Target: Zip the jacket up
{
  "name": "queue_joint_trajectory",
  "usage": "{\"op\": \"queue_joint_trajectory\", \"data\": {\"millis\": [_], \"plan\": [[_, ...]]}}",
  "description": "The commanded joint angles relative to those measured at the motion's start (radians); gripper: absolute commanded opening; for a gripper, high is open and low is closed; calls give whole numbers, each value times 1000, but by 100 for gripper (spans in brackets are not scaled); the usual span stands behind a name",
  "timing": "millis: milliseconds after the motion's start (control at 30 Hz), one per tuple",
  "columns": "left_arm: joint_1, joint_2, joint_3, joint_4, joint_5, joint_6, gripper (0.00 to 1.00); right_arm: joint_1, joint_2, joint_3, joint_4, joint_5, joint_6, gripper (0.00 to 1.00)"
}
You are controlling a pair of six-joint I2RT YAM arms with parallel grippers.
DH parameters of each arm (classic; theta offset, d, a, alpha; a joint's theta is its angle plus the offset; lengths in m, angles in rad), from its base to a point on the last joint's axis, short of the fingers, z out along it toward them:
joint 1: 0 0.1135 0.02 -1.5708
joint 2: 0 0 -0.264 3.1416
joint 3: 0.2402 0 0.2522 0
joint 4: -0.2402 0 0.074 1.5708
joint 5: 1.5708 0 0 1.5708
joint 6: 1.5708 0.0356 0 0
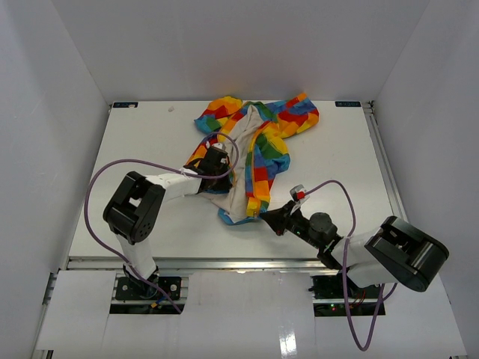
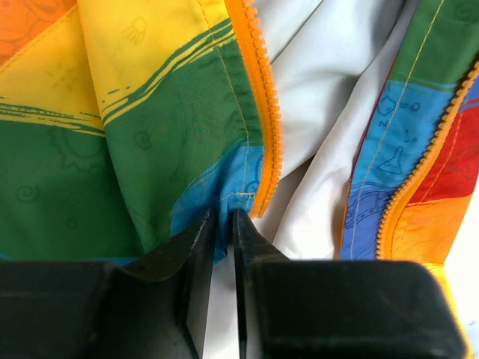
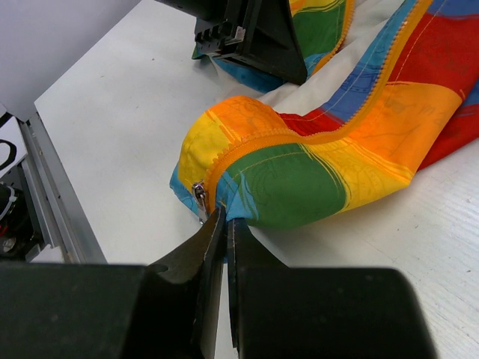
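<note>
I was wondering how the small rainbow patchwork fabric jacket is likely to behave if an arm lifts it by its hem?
Probably floppy: the rainbow patchwork fabric jacket lies crumpled on the white table, so it should drape. Likely light: thin fabric bunches at the left gripper.

A robotics lab test cell: a white counter (image 1: 150,217) boxed in by plain white panel walls (image 1: 224,45), aluminium rails (image 1: 382,161) along its edges, and a left arm (image 1: 135,209) and a right arm (image 1: 397,254) trailing purple cables (image 1: 91,196), bolted at its near edge.
</note>
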Motion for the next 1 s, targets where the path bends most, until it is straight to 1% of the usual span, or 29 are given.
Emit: {"op": "queue_joint_trajectory", "data": {"millis": [0,233,667,700,933,967], "plan": [[1,-38,-15,-62,-28,46,29,8,-9,-205,49,30,-10,8],[1,6,28,-48,-12,85,35,8,33,-178,44,7,-4,8],[1,20,69,-46,15,84,36,11,72,-139,15,-1,-12,8],[1,20,70,-46,21,82,33,9,72,-139,12,-1,-12,8],[1,24,78,-44,33,74,23,11,78,-130,4,-1,-14,8],[1,22,81,-46,32,73,23,11,81,-130,4,-1,-14,8]]}}
